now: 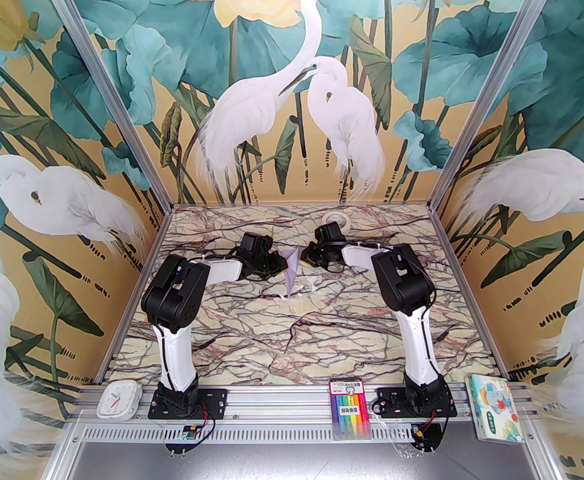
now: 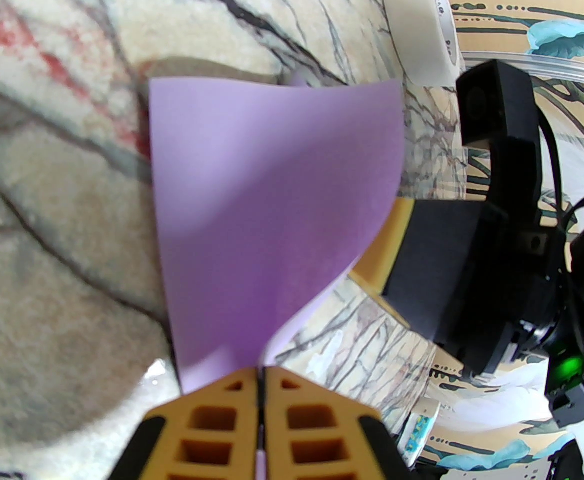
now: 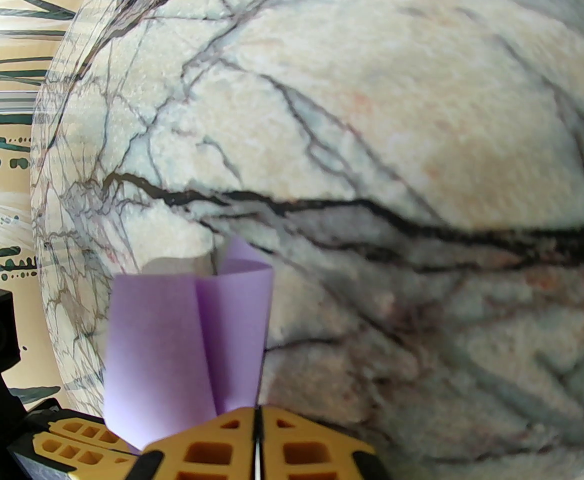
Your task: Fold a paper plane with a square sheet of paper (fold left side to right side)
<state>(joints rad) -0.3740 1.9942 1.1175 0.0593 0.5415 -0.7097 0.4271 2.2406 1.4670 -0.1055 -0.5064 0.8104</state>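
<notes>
Paper plane (image 1: 292, 272): pale lavender, at mid-table between the two wrists, a little toward the far side. From above it reads as a narrow dart, wide end up among the fingers and point trailing toward the near edge. The tip seems to touch the marble table (image 1: 322, 348), and the rest looks raised off it.

Right wrist view: two panels meet at a lengthwise crease and stand apart in a shallow V, not pressed flat. Left wrist view: one broad panel curls, its far corner bowing toward the other arm.

Left gripper (image 2: 260, 375): orange fingers drawn together, paper coming straight out of the seam, so it is clamped on the sheet's left portion.

Right gripper (image 3: 255, 418): fingers together, only a hairline between them. The paper passes behind its one fingertip. Whether a layer is pinched there cannot be told.

Progress, as a judgement: the pointed shaping and centre crease look done, and the left-over-right fold appears to be mid-way. Left to do: carry the left panel across onto the right one, flatten the crease, let go.

Tape roll (image 1: 335, 219): at the far edge, behind the right wrist, apart from the paper.
</notes>
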